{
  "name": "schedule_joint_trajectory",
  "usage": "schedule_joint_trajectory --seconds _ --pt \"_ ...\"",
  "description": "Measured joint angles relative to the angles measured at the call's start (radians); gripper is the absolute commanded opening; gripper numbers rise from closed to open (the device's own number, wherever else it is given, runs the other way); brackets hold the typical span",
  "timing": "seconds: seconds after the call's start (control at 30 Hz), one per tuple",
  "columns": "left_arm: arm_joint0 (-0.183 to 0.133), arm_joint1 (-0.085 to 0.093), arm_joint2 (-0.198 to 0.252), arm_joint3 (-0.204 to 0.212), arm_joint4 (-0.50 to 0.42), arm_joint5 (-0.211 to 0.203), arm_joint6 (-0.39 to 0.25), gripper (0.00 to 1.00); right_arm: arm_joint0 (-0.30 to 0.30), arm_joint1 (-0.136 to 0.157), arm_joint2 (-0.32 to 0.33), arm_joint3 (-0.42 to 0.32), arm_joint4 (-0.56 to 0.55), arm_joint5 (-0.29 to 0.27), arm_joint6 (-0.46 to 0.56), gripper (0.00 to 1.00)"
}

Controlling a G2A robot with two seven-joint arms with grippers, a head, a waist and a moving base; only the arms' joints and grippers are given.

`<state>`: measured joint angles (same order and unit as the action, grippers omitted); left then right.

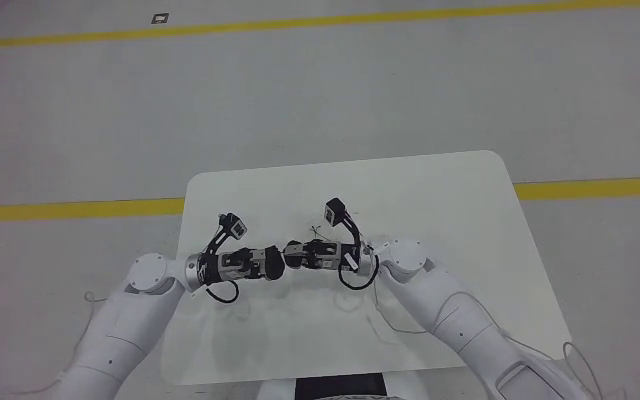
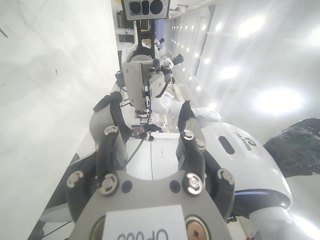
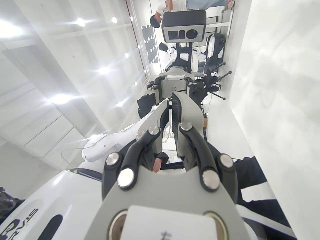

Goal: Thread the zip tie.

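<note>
Top view: the left hand [image 1: 272,262] and the right hand [image 1: 297,256] are being held tip to tip, just beside each other, above the middle of the white bench [image 1: 450,200]. In the left wrist view, the left hand [image 2: 147,102] is being held wide open, facing the right hand. In the right wrist view, the right hand [image 3: 172,101] is being held narrow, its fingers nearly together. A thin dark strip, seemingly the zip tie [image 2: 132,153], is being shown running from the right hand towards the left hand's fingers; whether it is being pinched cannot be told.
</note>
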<state>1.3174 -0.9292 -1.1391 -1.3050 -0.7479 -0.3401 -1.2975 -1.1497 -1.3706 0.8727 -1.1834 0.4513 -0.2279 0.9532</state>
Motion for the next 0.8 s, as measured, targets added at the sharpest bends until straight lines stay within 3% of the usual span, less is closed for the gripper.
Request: schedule_joint_trajectory --seconds 0.8 --pt "-0.014 -0.003 0.000 0.006 -0.004 0.000 0.008 0.45 -0.006 0.020 0.029 0.017 -0.052 0.048 -0.008 0.00"
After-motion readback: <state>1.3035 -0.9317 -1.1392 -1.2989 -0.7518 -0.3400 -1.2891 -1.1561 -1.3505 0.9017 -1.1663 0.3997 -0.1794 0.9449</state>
